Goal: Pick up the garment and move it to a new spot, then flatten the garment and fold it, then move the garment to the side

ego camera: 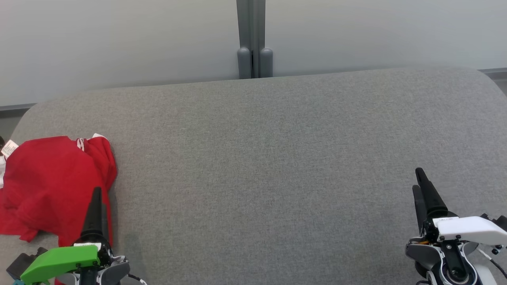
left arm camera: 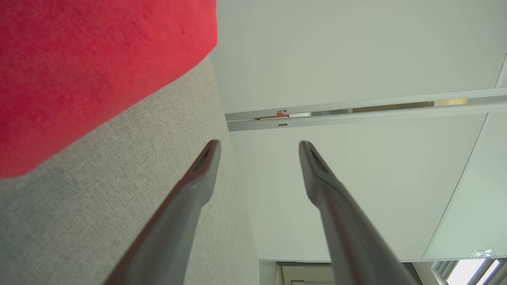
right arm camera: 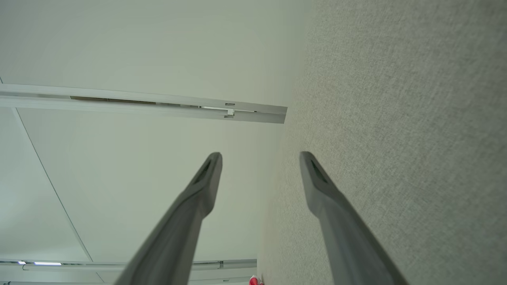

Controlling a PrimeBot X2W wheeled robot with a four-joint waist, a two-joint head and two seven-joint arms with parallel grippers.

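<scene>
Head view: we are looking down on a wide grey fabric surface (ego camera: 277,158). The red garment (ego camera: 51,186) is lying crumpled at its far left edge, with a white label (ego camera: 9,148) showing at its upper corner. Our left gripper (ego camera: 96,194) is hovering at the lower left, its dark fingers overlapping the garment's near right part in this view; whether they are touching the cloth we cannot tell. Our right gripper (ego camera: 416,180) is sitting at the lower right over bare fabric, well apart from the garment. In the wrist views we are seeing both pairs of fingers spread wide with nothing between them. A pale wall (ego camera: 119,39) and a grey post (ego camera: 253,39) are standing behind the surface
</scene>
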